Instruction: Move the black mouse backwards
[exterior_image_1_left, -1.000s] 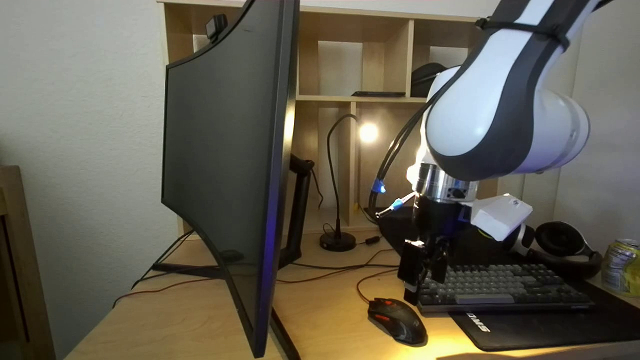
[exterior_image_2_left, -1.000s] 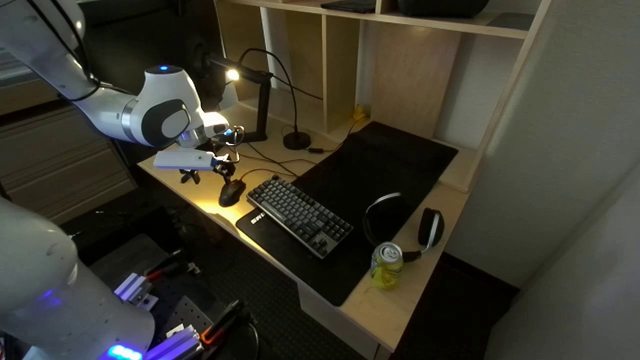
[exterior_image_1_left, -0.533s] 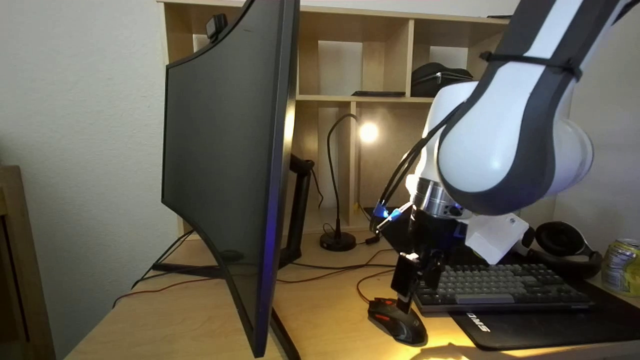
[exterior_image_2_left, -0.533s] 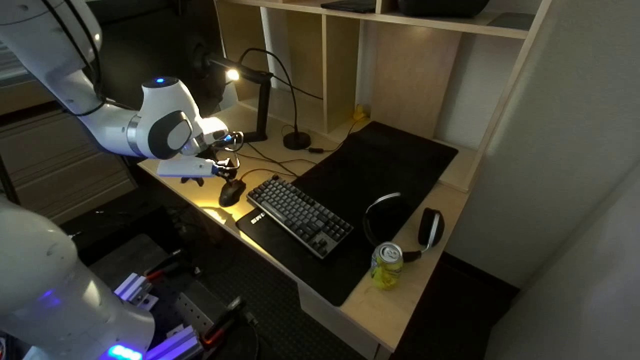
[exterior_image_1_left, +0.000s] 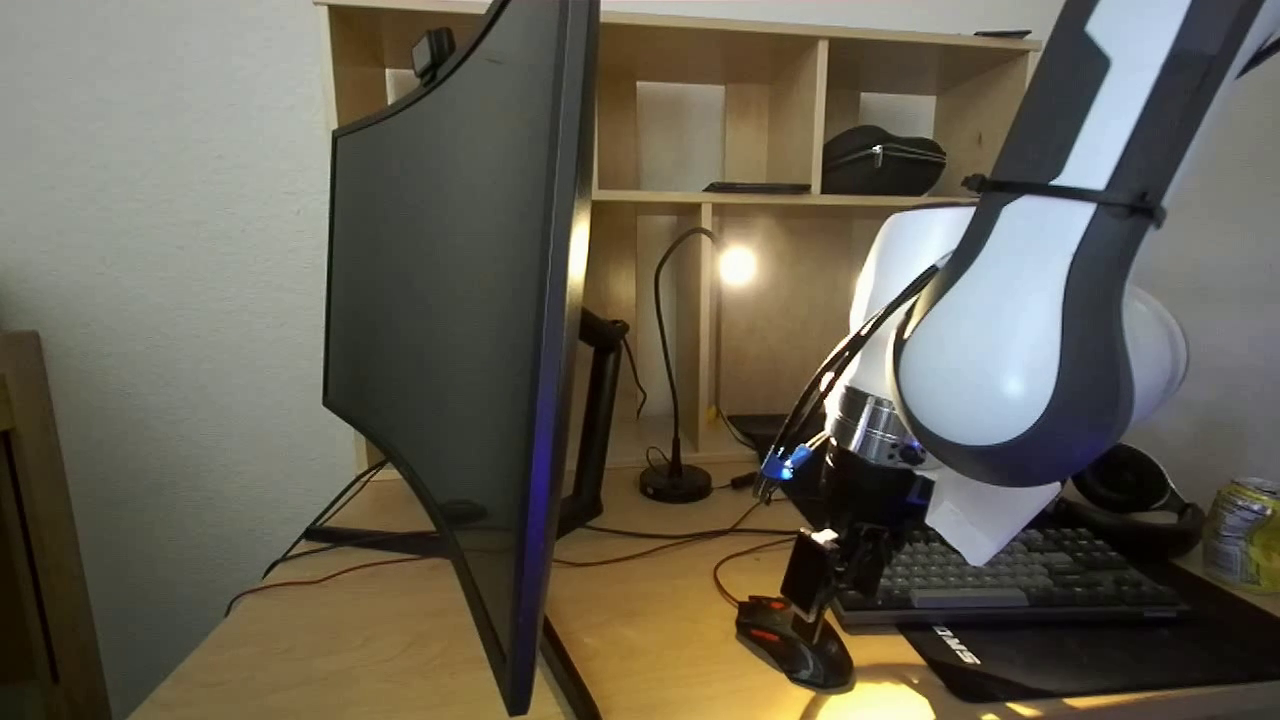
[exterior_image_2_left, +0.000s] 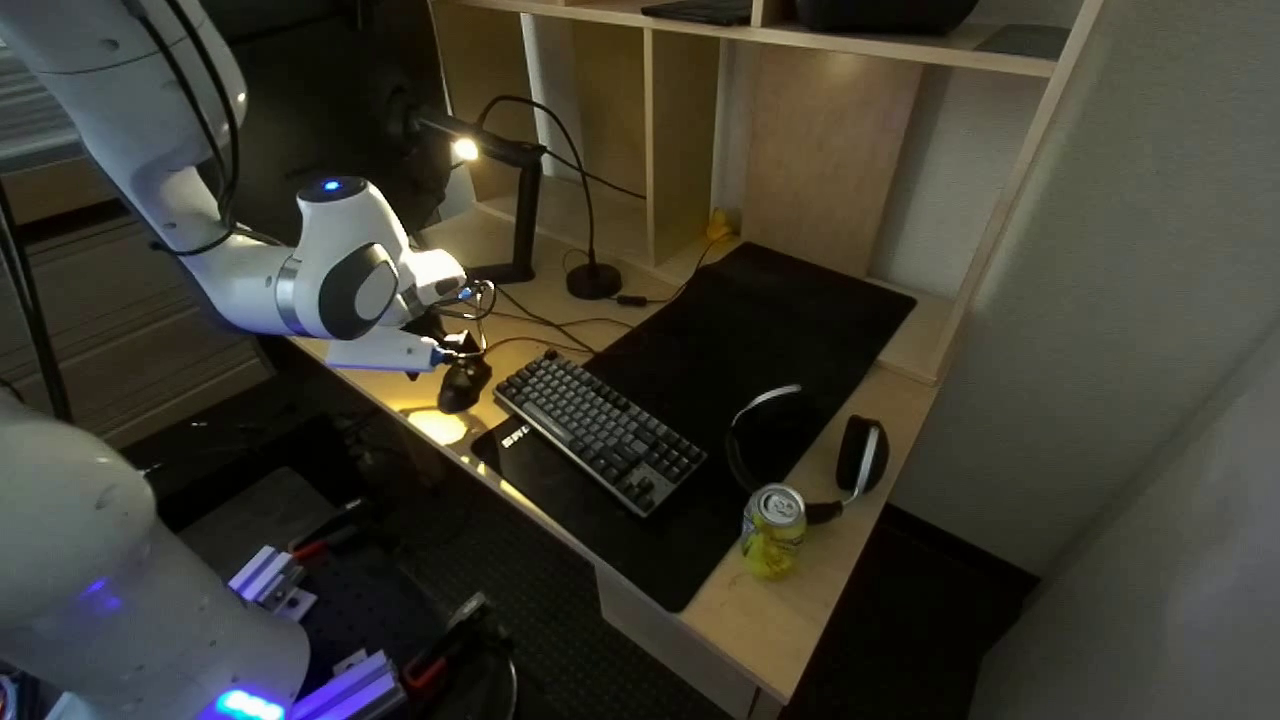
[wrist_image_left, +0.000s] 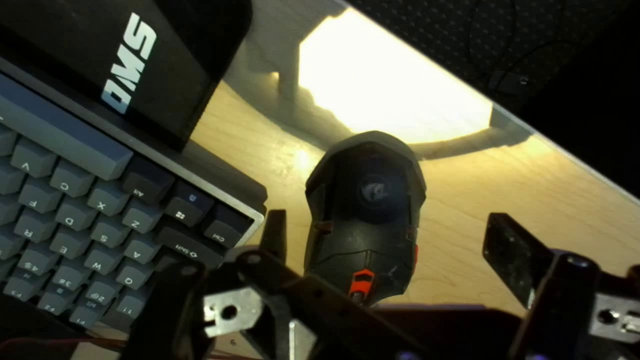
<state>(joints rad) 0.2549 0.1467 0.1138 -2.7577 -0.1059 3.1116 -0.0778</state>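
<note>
The black mouse (exterior_image_1_left: 770, 630) with red accents lies on the wooden desk beside the keyboard; an exterior view (exterior_image_2_left: 462, 390) and the wrist view (wrist_image_left: 367, 200) show it too. My gripper (exterior_image_1_left: 838, 600) is open, low over the mouse. In the wrist view the open gripper (wrist_image_left: 391, 240) has a finger on either side of the mouse, nearer the left finger, with visible gaps to both. The gripper linkage hides part of the mouse's cable end. In an exterior view one finger overlaps the mouse; it does not touch the desk.
The keyboard (wrist_image_left: 95, 210) lies close to the left finger, on a black desk pad (exterior_image_2_left: 760, 330). A large monitor (exterior_image_1_left: 460, 300) stands beside the mouse. The lamp (exterior_image_1_left: 676, 480), headphones (exterior_image_2_left: 865, 455) and yellow can (exterior_image_2_left: 773, 530) are farther off. The desk's front edge (wrist_image_left: 550, 150) is near.
My arm has come down, lowering the open gripper from above and beside the mouse to just above it. The mouse has not visibly moved.
</note>
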